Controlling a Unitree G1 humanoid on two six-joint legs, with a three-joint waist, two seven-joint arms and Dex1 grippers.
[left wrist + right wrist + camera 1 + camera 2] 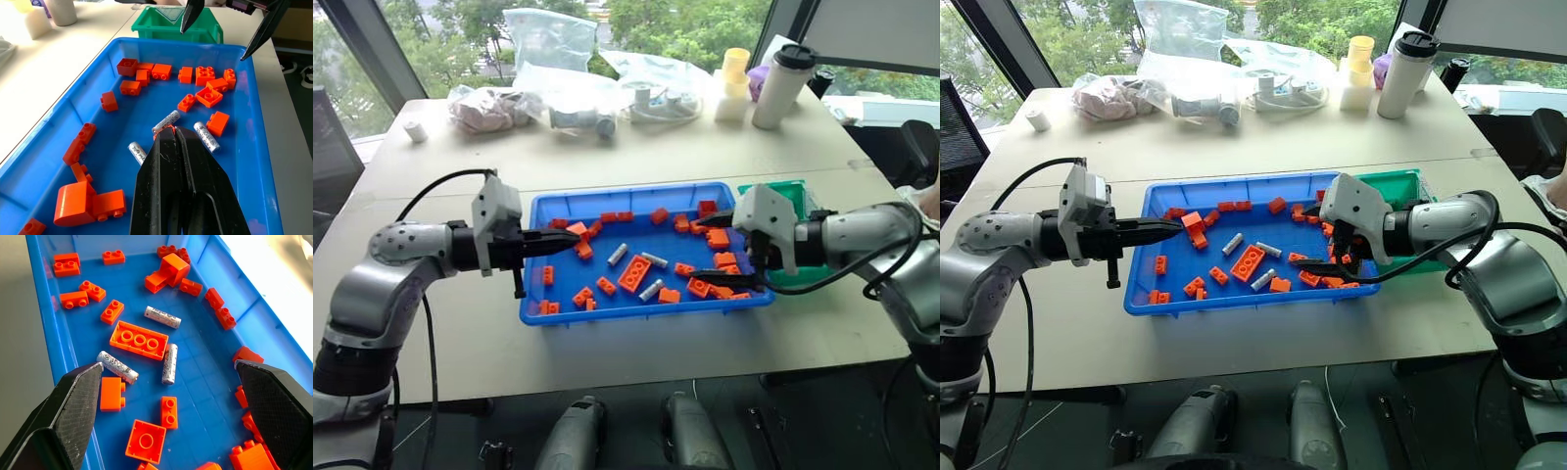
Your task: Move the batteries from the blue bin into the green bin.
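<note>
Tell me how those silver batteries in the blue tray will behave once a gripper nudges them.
The batteries are smooth cylinders lying flat, so they will probably roll aside. Their shiny wrap looks slippery. The long orange brick beside them may stop some rolling.

Head stereo pair looks forward and down over the surface [636,343], mid-range. Both wrist cams sit close above the blue bin [254,147], facing each other, sharing its middle.
</note>
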